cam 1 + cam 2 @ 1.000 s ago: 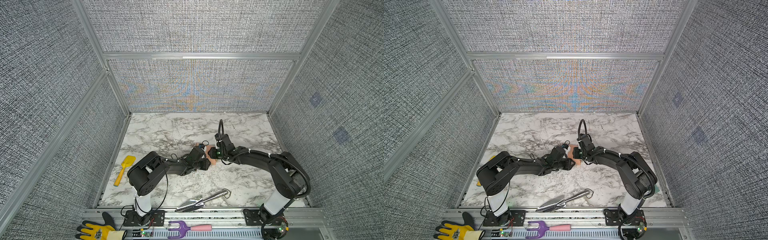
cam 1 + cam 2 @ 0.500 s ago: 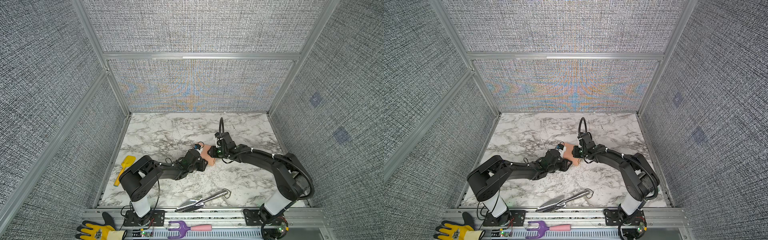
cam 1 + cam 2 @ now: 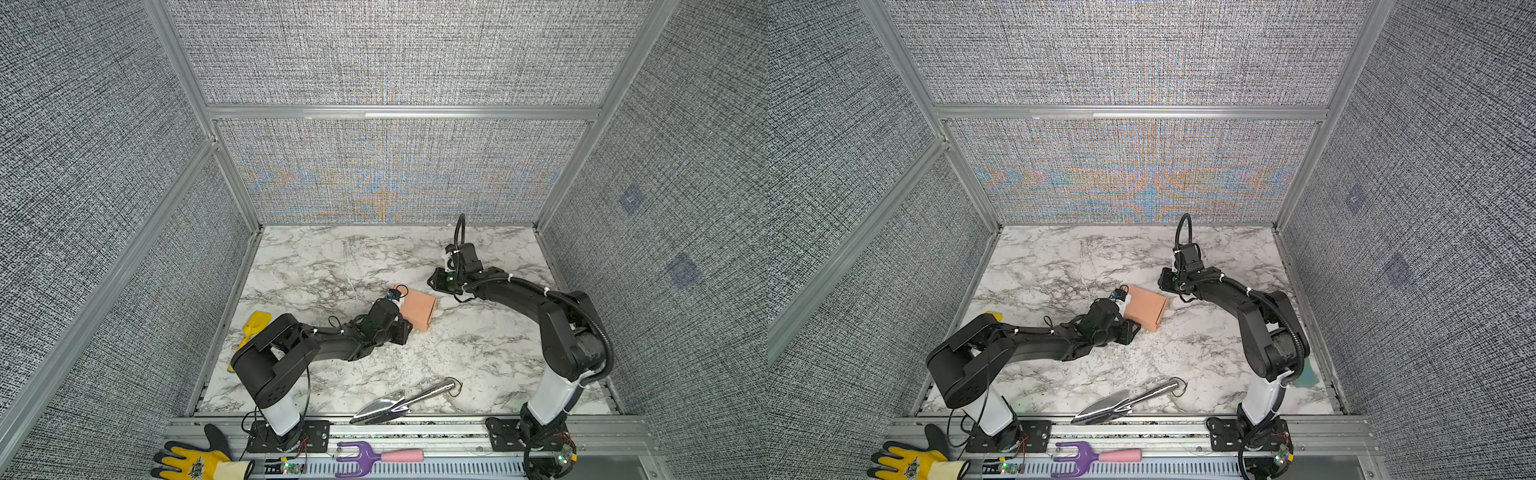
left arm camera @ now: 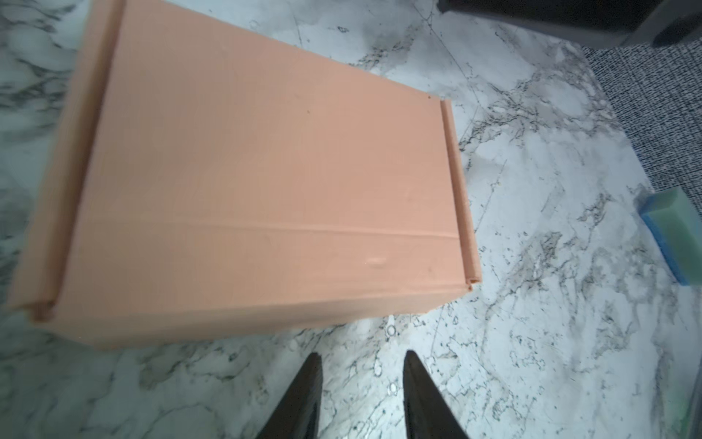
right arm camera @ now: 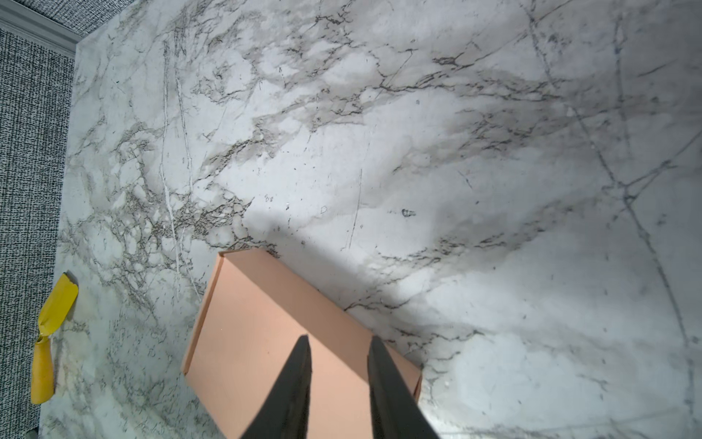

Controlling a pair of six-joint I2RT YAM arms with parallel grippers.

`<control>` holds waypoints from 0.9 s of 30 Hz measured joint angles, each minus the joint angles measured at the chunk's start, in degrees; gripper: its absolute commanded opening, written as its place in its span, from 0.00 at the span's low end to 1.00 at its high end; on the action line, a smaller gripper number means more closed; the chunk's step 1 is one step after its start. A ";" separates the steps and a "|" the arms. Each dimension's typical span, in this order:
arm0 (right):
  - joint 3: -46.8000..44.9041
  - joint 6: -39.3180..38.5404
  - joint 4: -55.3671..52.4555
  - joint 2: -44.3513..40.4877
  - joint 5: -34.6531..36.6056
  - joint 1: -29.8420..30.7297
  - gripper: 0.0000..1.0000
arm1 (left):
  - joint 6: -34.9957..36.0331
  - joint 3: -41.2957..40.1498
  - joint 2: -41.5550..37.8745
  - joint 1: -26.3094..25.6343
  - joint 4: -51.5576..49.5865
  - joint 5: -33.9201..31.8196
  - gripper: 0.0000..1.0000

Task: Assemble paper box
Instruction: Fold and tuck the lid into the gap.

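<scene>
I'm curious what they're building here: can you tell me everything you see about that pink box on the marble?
The paper box is plain salmon-pink cardboard, folded into a closed, low rectangular mailer, with a crease across its top and doubled edges along two sides. It lies flat near the middle of the marble table. The left gripper points at it, just short of one side; nothing grips it.
</scene>
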 measured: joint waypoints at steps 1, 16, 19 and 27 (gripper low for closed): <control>0.44 -0.31 0.02 0.87 -0.59 -0.26 0.29 | 0.22 0.37 0.11 0.17 -1.01 -0.66 0.38; -2.29 0.98 6.08 6.19 -7.23 -0.57 0.30 | 4.20 5.40 6.45 0.98 -4.09 -4.52 0.37; -3.19 1.16 8.55 5.99 -6.73 -0.28 0.30 | 5.20 7.15 7.72 1.07 -4.94 -4.98 0.37; -4.00 1.14 11.96 5.49 -5.49 0.57 0.30 | 6.08 9.73 9.40 1.22 -5.79 -4.74 0.37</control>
